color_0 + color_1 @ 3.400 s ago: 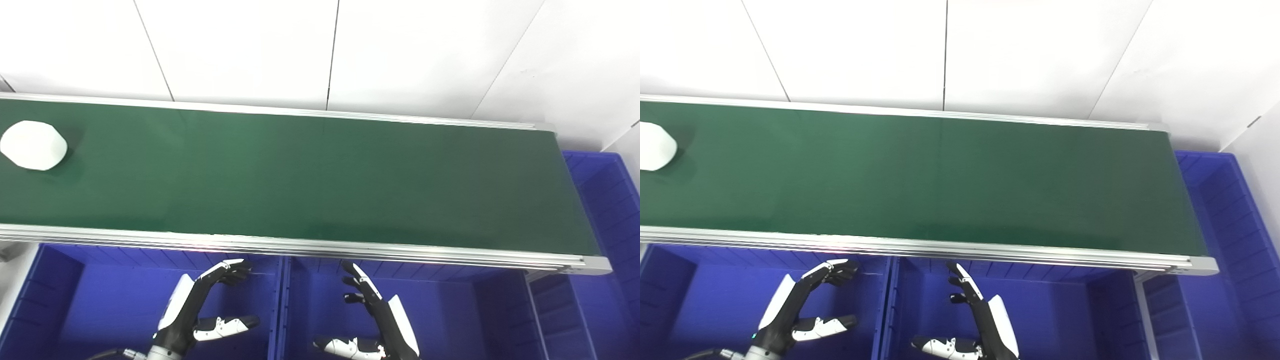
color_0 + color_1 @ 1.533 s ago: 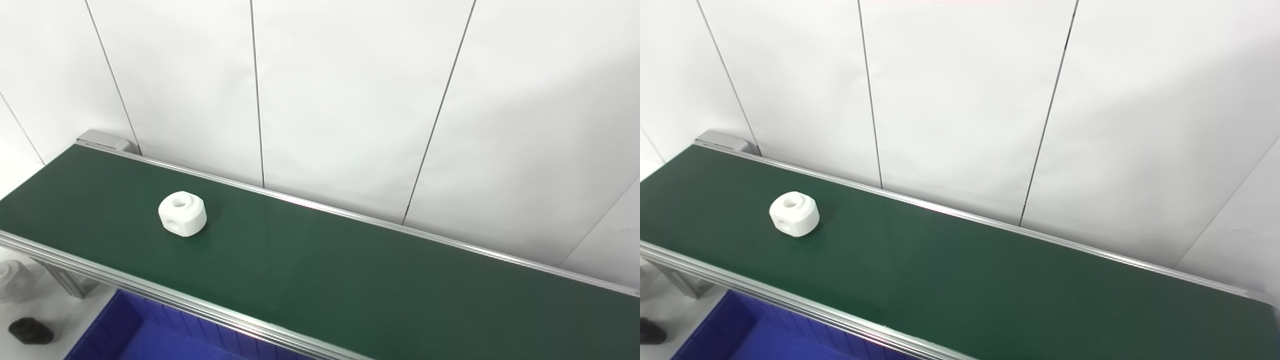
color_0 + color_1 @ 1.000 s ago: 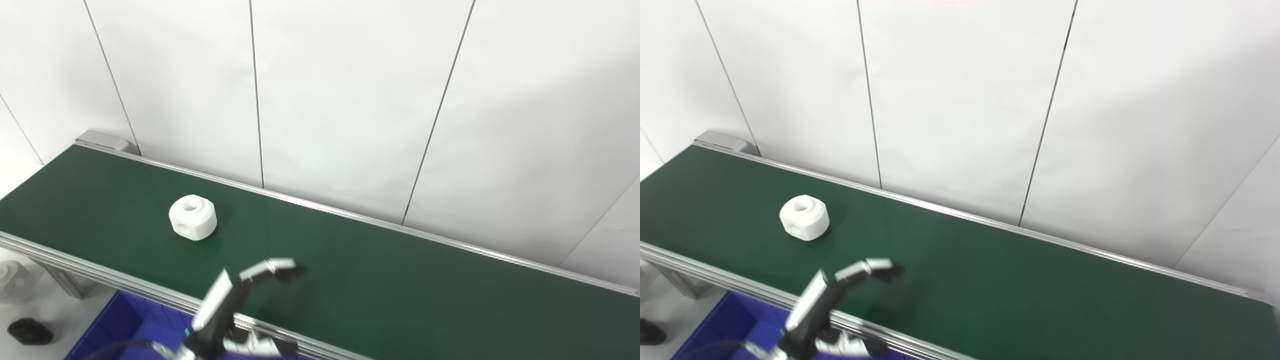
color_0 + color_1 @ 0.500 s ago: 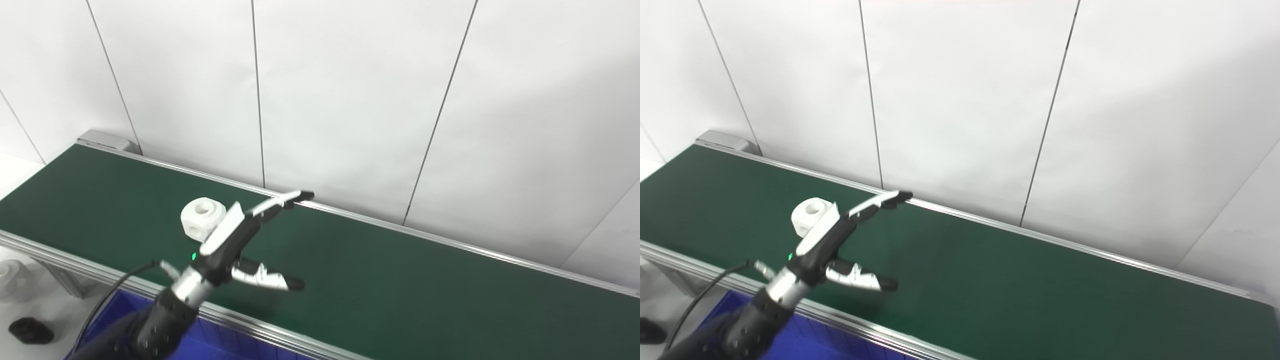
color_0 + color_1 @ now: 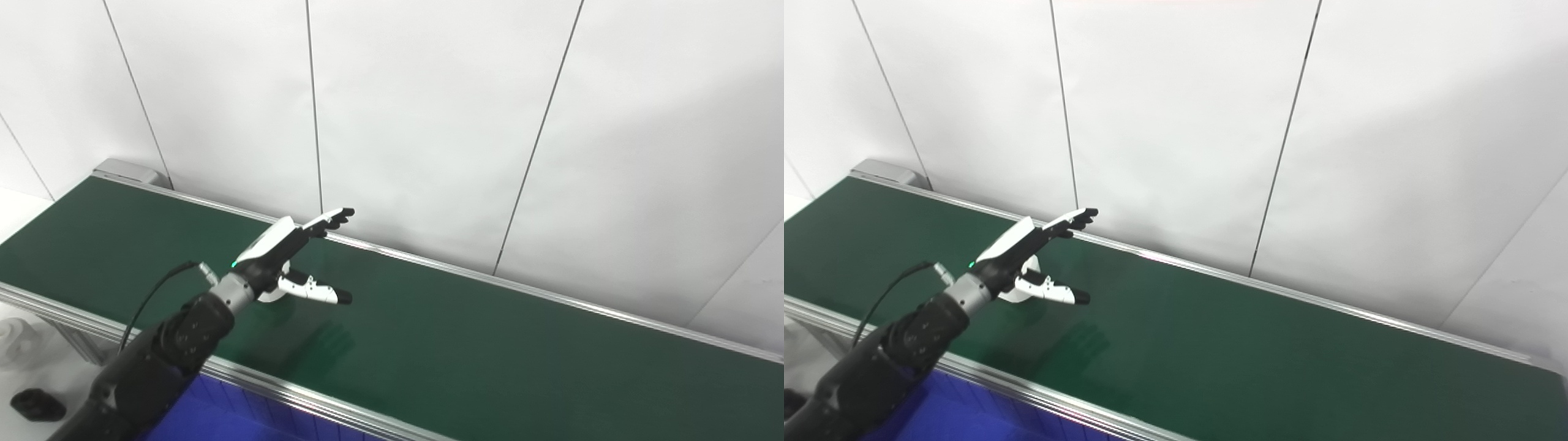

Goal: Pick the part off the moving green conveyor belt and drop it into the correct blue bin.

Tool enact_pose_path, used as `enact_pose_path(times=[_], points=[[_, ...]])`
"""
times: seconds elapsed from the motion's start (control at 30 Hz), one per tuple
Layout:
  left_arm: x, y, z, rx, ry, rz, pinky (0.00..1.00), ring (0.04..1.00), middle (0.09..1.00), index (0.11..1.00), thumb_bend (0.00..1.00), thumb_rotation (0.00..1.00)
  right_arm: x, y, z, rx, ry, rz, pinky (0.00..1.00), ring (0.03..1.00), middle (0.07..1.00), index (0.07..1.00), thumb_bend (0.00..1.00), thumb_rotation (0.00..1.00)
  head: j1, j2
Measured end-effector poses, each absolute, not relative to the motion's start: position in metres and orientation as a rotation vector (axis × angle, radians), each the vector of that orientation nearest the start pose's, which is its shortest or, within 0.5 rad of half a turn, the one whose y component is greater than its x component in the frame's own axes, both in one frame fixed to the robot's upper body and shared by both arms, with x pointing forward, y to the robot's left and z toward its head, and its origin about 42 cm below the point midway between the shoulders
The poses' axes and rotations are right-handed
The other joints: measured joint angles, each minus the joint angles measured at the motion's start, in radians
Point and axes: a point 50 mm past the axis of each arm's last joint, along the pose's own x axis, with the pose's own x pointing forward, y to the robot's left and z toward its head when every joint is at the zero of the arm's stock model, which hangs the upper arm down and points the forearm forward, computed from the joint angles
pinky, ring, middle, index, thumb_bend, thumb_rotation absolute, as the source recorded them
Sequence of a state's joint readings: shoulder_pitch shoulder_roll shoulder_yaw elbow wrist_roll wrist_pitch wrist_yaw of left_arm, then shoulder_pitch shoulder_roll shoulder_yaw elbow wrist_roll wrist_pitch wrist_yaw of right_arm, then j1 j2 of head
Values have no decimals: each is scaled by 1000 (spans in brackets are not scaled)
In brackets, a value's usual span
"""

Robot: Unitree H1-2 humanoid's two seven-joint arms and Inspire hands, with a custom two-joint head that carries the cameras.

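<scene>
Green belt (image 5: 465, 343) carries white part (image 5: 1027, 277) behind spread left hand (image 5: 288, 260).

- Conveyor belt (image 5: 490, 343): matt dark green, smooth.
- Side rail (image 5: 318, 401): brushed silver metal.
- Left hand (image 5: 288, 257): glossy white and black plastic.
- Wall panels (image 5: 429, 122): smooth matt white.

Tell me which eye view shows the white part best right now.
The right eye view, narrowly: a sliver of the white part shows on the green belt behind the open left robot hand. The left eye view shows even less of it, mostly hidden by the thumb.
</scene>
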State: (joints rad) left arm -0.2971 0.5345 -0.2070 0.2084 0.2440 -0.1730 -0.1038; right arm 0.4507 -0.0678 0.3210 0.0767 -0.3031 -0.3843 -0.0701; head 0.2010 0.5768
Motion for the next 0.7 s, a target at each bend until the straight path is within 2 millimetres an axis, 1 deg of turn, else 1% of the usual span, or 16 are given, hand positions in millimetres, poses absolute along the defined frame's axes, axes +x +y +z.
enact_pose_path(times=[0.1, 0.17, 0.23, 0.27, 0.33, 0.43, 0.53, 0.6, 0.7], points=[[383, 332, 157, 863, -131, -318, 843, 899, 922, 937, 861, 325, 100, -161, 14, -236, 97, 270, 722, 832, 872, 943, 807, 285, -2, 3], [388, 337, 153, 884, -92, -321, 842, 899, 923, 939, 867, 314, 100, -161, 14, -235, 95, 270, 720, 830, 870, 942, 805, 285, -3, 5], [393, 343, 148, 891, -57, -323, 845, 903, 927, 943, 885, 276, 100, -161, 15, -234, 90, 271, 730, 833, 870, 942, 795, 301, -3, 5], [395, 347, 145, 899, -37, -322, 837, 901, 928, 945, 901, 260, 100, -161, 15, -232, 87, 271, 725, 829, 866, 940, 790, 290, -3, 5], [397, 355, 139, 916, 5, -317, 821, 900, 931, 948, 921, 250, 100, -161, 15, -228, 86, 270, 705, 818, 860, 940, 776, 286, -2, 5], [398, 367, 136, 959, 63, -320, 816, 912, 942, 955, 939, 248, 100, -161, 15, -228, 85, 270, 706, 820, 855, 939, 762, 274, -2, 5], [402, 378, 136, 1008, 106, -318, 847, 944, 947, 958, 959, 242, 101, -161, 15, -230, 85, 271, 705, 817, 847, 934, 765, 282, 3, 8], [405, 382, 141, 1041, 116, -316, 872, 971, 963, 966, 973, 232, 101, -161, 15, -231, 84, 272, 699, 818, 851, 939, 752, 291, 3, 8], [411, 388, 145, 1100, 159, -329, 887, 982, 979, 970, 983, 184, 101, -161, 16, -234, 80, 274, 709, 820, 850, 937, 752, 294, 2, 8]])
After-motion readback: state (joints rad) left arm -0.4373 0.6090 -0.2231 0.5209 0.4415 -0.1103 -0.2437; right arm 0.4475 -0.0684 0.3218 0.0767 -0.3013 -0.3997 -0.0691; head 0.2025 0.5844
